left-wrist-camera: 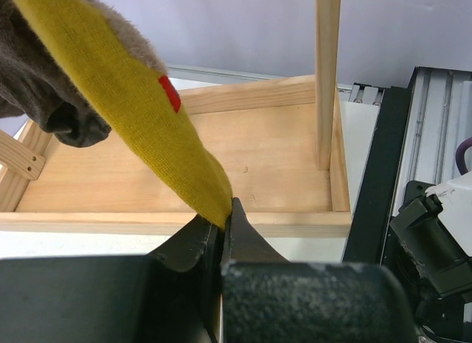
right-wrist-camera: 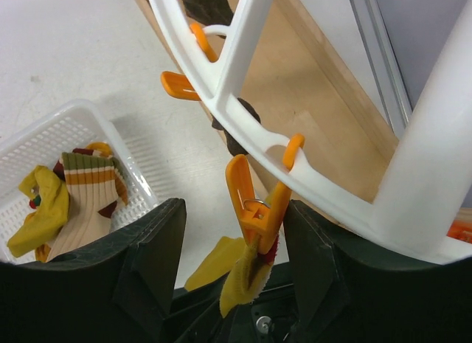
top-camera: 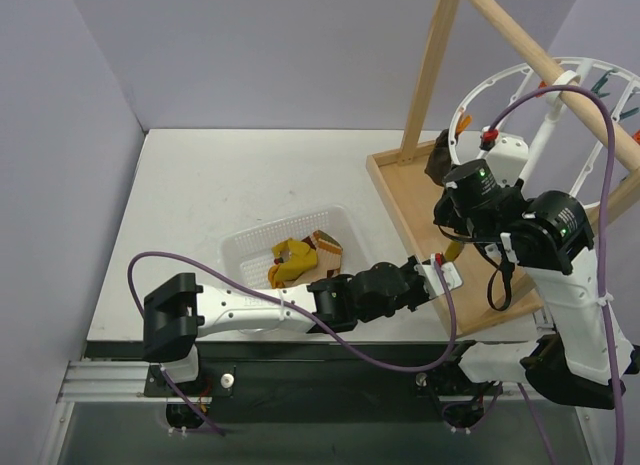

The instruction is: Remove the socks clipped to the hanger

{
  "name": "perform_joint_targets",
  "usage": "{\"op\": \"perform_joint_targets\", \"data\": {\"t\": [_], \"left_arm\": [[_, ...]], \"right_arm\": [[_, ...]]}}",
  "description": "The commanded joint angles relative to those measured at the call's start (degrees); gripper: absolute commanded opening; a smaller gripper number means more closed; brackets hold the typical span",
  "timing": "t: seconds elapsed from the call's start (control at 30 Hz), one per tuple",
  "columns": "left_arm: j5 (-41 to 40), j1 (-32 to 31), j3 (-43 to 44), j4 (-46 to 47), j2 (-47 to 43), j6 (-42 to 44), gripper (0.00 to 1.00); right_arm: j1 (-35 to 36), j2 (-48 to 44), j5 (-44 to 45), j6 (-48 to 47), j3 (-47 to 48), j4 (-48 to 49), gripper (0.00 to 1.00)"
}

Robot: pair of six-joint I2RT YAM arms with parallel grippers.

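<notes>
While your L pincer [left-wrist-camera: 223,226] is clenched on the low end of the mustard sock [left-wrist-camera: 125,92], it runs straight up-left to its orange clip [right-wrist-camera: 254,210] on the hanger [right-wrist-camera: 335,192] — R pincer [right-wrist-camera: 234,243] gapes either side of that clip, nearer arm, not squeezing yet.

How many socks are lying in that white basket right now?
2 that can be told apart: a mustard-yellow sock on the left of the basket, and a striped-cuff sock touching it on the right. More may be hidden underneath.
</notes>
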Motion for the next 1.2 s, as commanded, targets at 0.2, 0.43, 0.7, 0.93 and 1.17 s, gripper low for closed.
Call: {"op": "perform_joint_targets", "data": {"t": [0.2,0.43,0.7,0.93,1.17], "left_arm": [[0.15,-0.83,2.73,-0.92,0.21,-1.08,0.00],[0.15,-1.27,2.73,-1.89,-0.67,-0.73,0.00],[-0.20,-1.54,2.81,-2.06,-1.73,-0.38,0.00],[-0.20,-1.54,2.20,-2.15,-2.69,-0.38,0.00],[0.58,-1.54,-0.70,-1.89,-4.80,-2.40,0.00]], "right_arm": [[-0.98,-0.93,5.73,0.99,-0.61,-7.10,0.52],[-2.03,-1.28,7.93,1.78,-1.14,-6.04,0.47],[-3.35,-1.63,7.58,1.78,-2.72,-4.99,0.31],[-3.88,-1.72,7.32,2.05,-3.60,-4.29,0.09],[-3.88,-3.82,6.79,1.34,-4.12,-1.48,0.00]]}}
